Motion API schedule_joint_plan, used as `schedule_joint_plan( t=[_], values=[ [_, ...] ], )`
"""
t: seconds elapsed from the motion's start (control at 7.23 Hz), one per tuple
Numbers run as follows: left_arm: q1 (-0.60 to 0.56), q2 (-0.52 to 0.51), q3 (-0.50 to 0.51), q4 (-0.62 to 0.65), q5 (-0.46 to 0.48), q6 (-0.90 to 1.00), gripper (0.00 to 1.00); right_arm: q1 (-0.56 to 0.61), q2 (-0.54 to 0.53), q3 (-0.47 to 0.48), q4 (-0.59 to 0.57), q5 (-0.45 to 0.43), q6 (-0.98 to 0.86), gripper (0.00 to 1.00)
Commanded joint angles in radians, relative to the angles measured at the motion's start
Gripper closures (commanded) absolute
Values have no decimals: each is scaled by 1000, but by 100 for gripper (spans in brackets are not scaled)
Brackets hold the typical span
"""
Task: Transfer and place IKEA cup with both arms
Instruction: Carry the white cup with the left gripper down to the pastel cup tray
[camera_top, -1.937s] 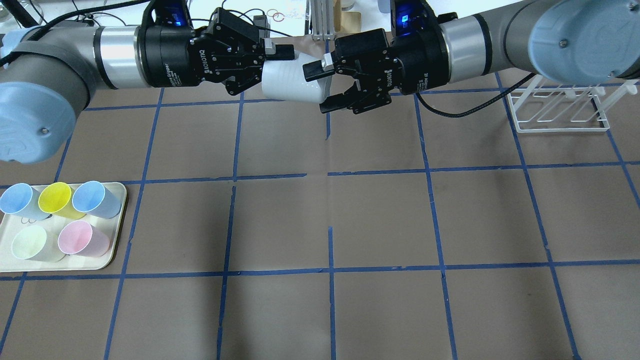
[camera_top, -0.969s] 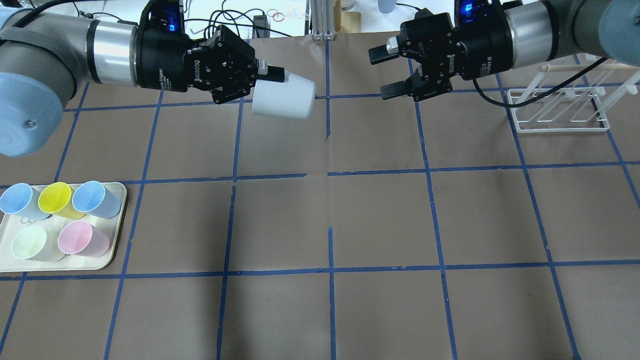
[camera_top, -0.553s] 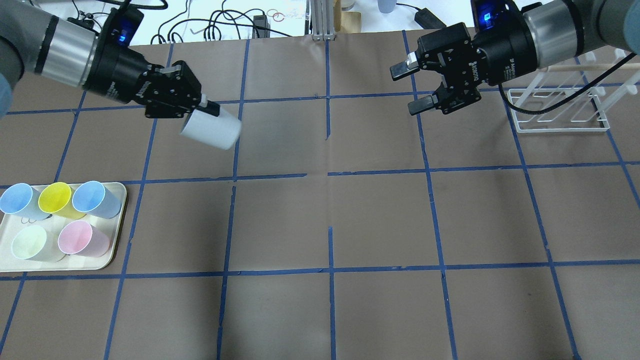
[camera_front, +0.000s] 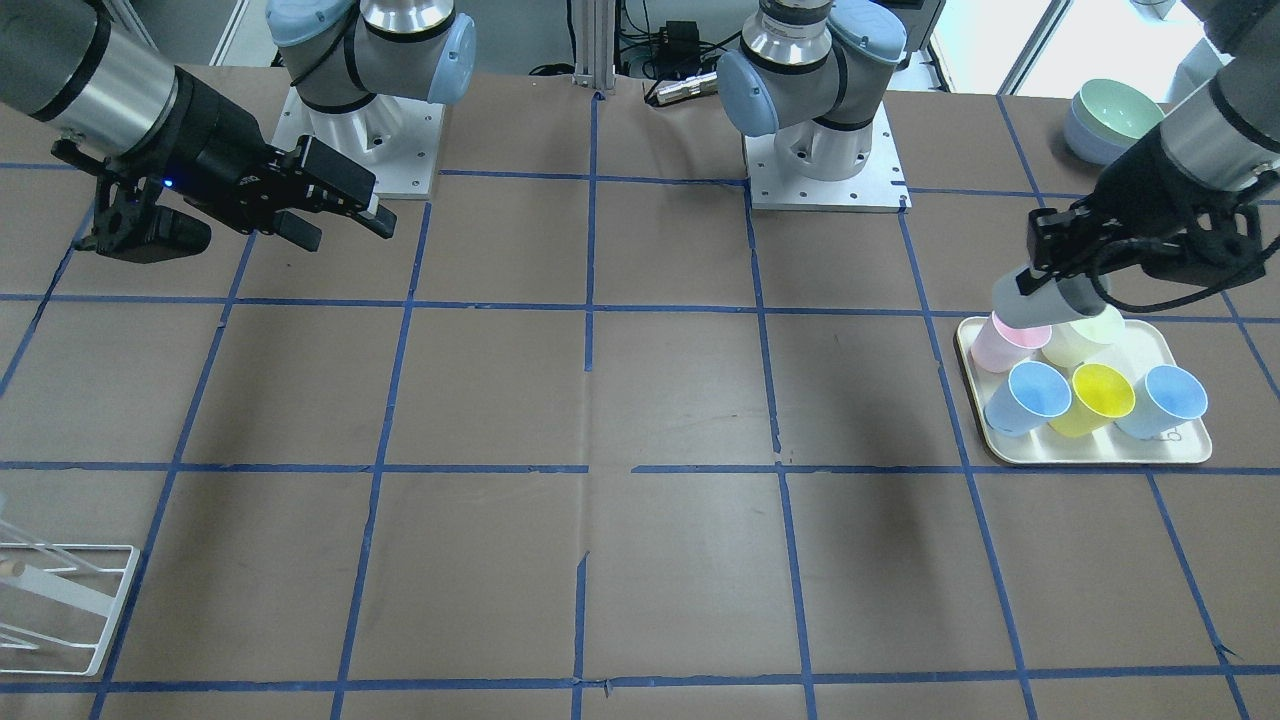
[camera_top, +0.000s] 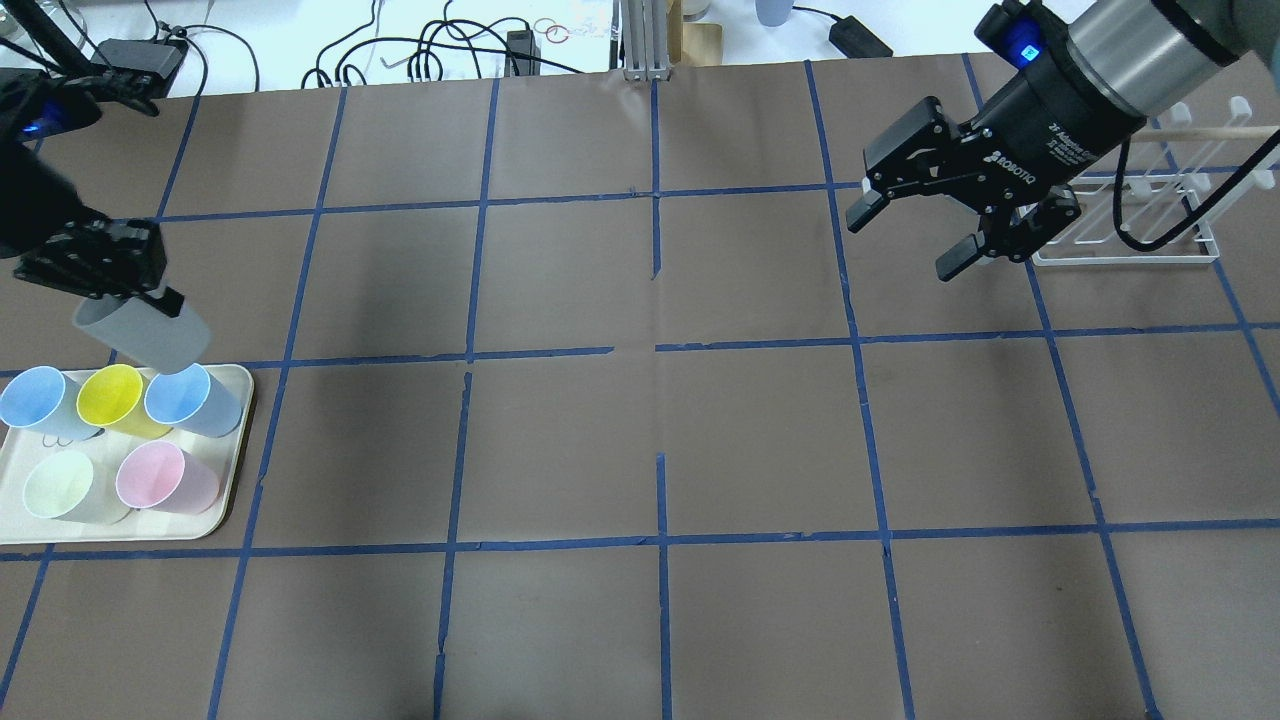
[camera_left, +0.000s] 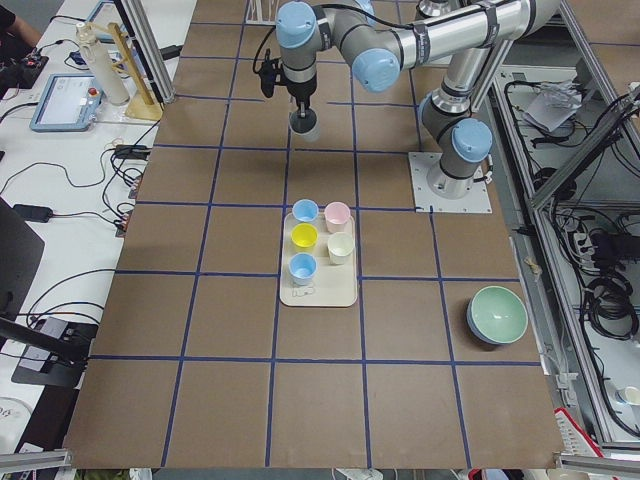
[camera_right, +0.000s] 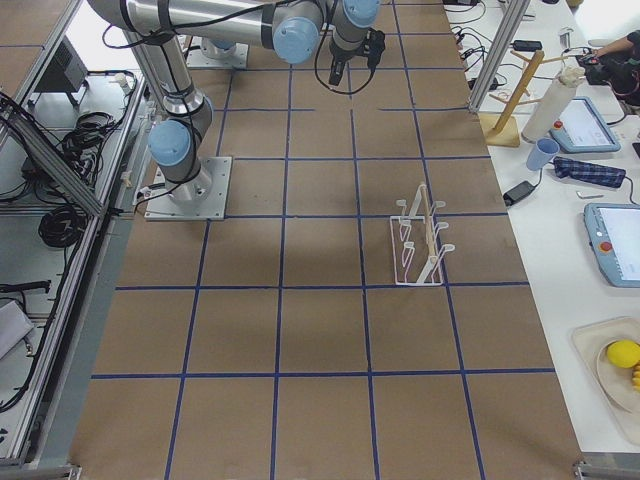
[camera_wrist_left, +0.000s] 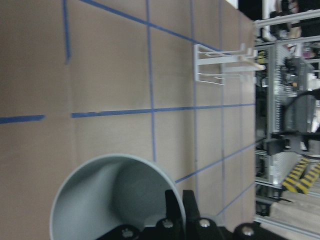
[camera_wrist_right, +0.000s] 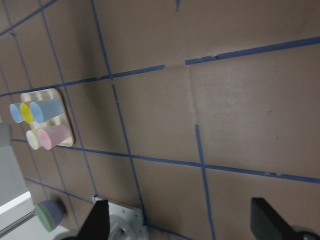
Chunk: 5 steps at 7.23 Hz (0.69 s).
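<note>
Front-facing: the left tool (camera_front: 1030, 278) is clamped on the rim of the IKEA cup (camera_front: 1048, 305), held tilted in the air by the tray (camera_front: 1195, 455) of coloured cups. The right tool (camera_front: 335, 220) hangs with its fingers apart, holding nothing.

Overhead: the cup overlaps the tray's far edge.

Left wrist: the fingers pinch the cup's wall, above the table.

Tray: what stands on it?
Five cups on the tray: blue cup, yellow cup, second blue cup, pale-green cup, pink cup. From the front, the held grey cup covers part of the pink cup.
</note>
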Motion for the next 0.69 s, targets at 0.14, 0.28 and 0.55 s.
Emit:
schedule_joint_plan(
  t=[0.14, 0.28, 0.55],
  values=[
    [253, -46, -19, 111, 102, 405, 100, 162, -24, 12, -114, -394, 172, 0],
    [314, -74, -41, 170, 100, 544, 100, 171, -32, 14, -114, -398, 272, 0],
    [379, -121, -103, 380, 102, 846, 100, 171, -65, 32, -110, -401, 298, 0]
  ],
)
